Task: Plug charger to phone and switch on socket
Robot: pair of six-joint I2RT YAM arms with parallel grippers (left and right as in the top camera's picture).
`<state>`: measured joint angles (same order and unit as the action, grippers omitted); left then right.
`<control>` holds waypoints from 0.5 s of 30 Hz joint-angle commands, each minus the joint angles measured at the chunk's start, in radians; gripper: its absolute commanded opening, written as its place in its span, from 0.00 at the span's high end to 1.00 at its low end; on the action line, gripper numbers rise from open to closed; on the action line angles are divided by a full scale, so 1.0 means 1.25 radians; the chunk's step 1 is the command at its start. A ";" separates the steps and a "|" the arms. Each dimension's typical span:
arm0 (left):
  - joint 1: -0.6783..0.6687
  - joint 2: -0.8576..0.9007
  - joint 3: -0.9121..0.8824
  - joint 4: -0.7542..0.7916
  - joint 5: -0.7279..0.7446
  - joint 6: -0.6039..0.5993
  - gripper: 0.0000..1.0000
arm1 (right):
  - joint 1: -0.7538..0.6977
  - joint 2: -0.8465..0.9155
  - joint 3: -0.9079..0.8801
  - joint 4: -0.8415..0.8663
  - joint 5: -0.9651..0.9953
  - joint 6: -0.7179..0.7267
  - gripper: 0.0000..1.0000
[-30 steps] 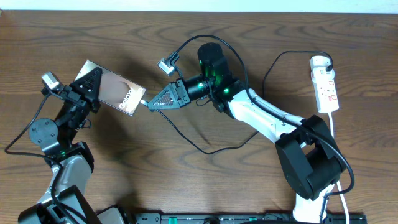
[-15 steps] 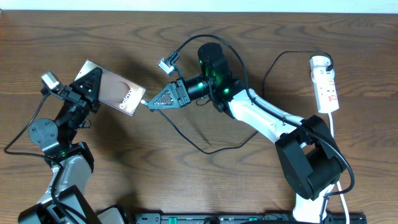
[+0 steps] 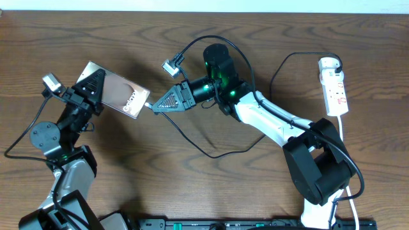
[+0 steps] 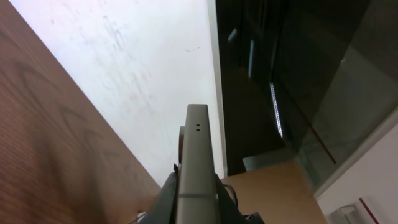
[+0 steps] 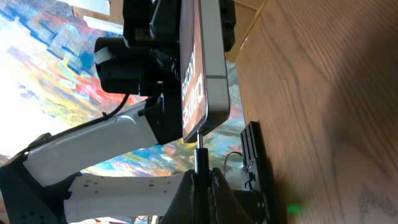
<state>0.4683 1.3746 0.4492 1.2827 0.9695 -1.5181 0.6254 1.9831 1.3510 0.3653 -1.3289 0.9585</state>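
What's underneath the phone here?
The phone is held by the left end effector above the table; the right wrist view shows a gap beneath. From overhead the spot directly below is covered.

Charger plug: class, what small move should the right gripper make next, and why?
Probably ease the right gripper straight toward the phone: the charger plug meets its end edge, apparently not fully seated, while the left gripper holds it.
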 commanded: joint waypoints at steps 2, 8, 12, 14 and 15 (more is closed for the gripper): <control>-0.030 -0.008 -0.002 0.011 -0.027 0.005 0.93 | 0.014 -0.005 0.011 0.005 0.002 0.006 0.99; -0.033 -0.008 -0.002 0.011 -0.029 0.005 0.93 | 0.014 -0.005 0.011 0.005 0.002 0.005 0.99; -0.033 -0.008 -0.002 0.010 -0.029 0.005 0.93 | 0.014 -0.005 0.011 0.005 0.001 0.005 0.99; -0.033 -0.008 -0.002 0.010 -0.029 0.005 0.93 | 0.014 -0.005 0.011 0.005 -0.001 0.005 0.99; -0.033 -0.008 -0.002 0.010 -0.029 0.005 0.93 | 0.014 -0.005 0.011 0.005 -0.002 0.005 0.99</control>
<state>0.4408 1.3746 0.4492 1.2827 0.9283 -1.5181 0.6254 1.9831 1.3510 0.3649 -1.3346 0.9585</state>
